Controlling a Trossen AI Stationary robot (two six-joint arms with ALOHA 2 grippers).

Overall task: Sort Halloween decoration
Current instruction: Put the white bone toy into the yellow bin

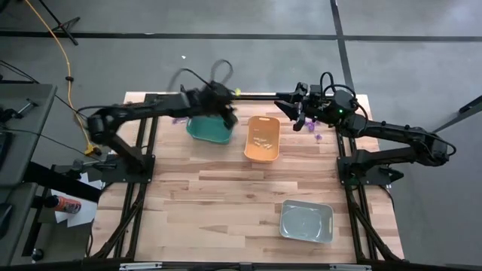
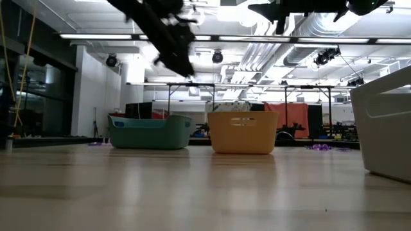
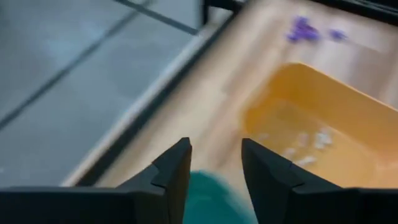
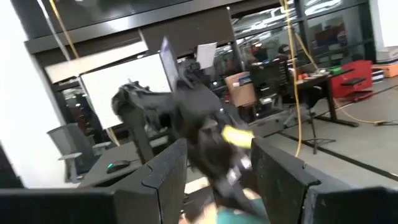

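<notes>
Purple trinkets (image 1: 317, 136) lie on the table near its far right corner, seen also in the left wrist view as purple trinkets (image 3: 303, 29); a few more purple ones (image 1: 178, 119) lie left of the green bin (image 1: 208, 129). Whitish trinkets (image 3: 311, 140) rest on the floor of the orange bin (image 1: 262, 140). My left gripper (image 3: 214, 146) hangs open above the green bin's right far corner, holding nothing. My right gripper (image 4: 217, 146) is open and raised over the far edge beside the orange bin, pointing level toward the left arm.
A grey bin (image 1: 306, 222) stands near the table's near right part and looms at the right in the low view as the grey bin (image 2: 385, 128). The green bin (image 2: 151, 131) and orange bin (image 2: 243, 131) stand side by side at the far edge. Bare wood lies in the middle and near left.
</notes>
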